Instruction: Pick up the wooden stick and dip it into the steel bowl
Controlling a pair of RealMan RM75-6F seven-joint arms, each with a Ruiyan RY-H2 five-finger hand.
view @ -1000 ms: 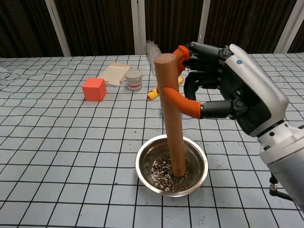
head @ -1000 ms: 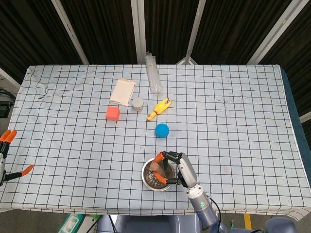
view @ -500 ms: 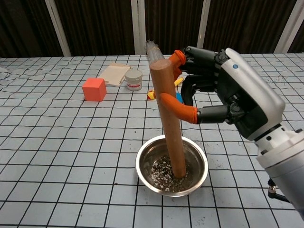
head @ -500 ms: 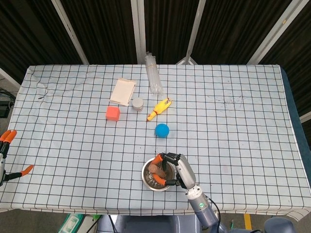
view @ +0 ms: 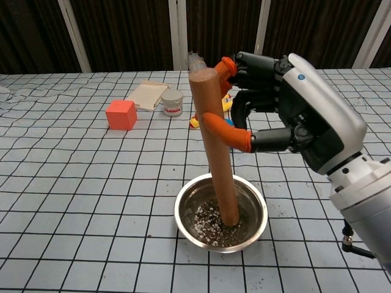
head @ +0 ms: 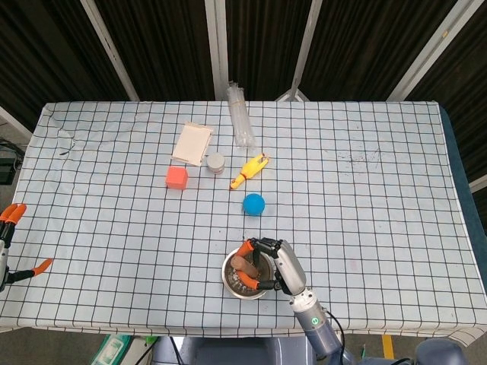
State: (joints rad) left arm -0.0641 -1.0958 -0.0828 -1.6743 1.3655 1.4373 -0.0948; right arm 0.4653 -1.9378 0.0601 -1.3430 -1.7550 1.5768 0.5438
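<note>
My right hand [view: 287,116] clamps the wooden stick [view: 214,146] near its top — shaft nearly upright, tip apparently touching bottom in the steel bowl [view: 221,213] below.

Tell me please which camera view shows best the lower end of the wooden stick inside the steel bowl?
The chest view: the wooden stick shows full length, its lower end in the gritty contents of the steel bowl. The head view looks straight down, showing only the stick's top beside the right hand.
</note>
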